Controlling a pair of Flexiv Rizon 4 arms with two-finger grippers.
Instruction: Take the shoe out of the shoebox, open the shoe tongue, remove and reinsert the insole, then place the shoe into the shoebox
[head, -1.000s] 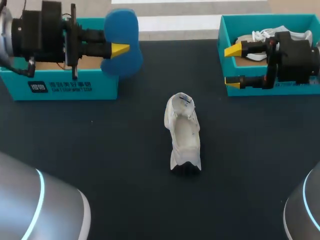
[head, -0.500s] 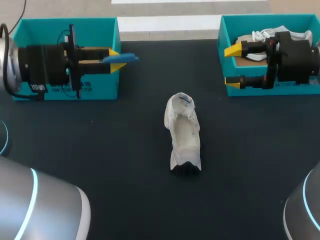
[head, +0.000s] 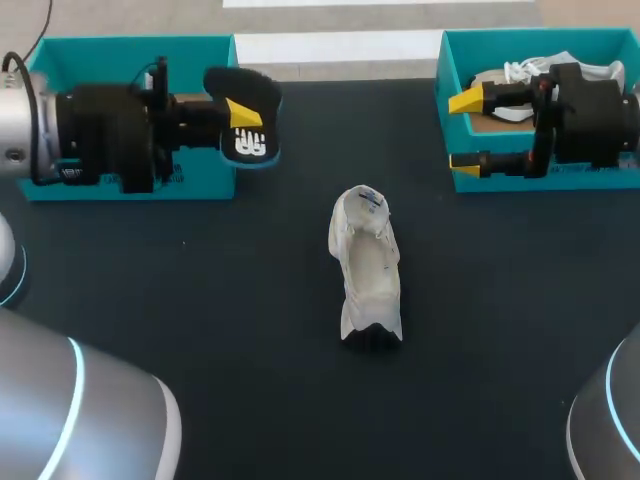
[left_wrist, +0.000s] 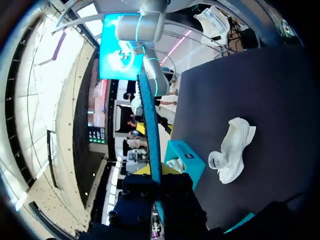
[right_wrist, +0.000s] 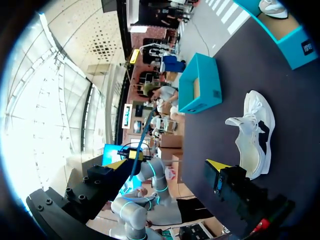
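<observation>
A white shoe (head: 367, 265) lies on the black table, near the middle, with its opening facing up. My left gripper (head: 241, 116) hangs in front of the left teal shoebox (head: 130, 46), shut on the insole (head: 246, 142), whose dark top side with a white mark faces the camera. In the left wrist view the insole (left_wrist: 149, 130) stands edge-on between the fingers of the left gripper (left_wrist: 155, 176), with the shoe (left_wrist: 233, 150) ahead on the table. My right gripper (head: 465, 132) stands open over the front wall of the right teal shoebox (head: 443, 72), holding nothing. The right wrist view shows the shoe (right_wrist: 255, 132) ahead of the right gripper (right_wrist: 167, 164).
A second white shoe with loose laces (head: 520, 72) lies inside the right shoebox. Both boxes stand along the table's far edge. Dark table surface (head: 200, 300) surrounds the middle shoe on all sides.
My left gripper has turned the insole over: first its blue face showed, then its edge, now its dark top side. The right arm and the shoe have not moved.
</observation>
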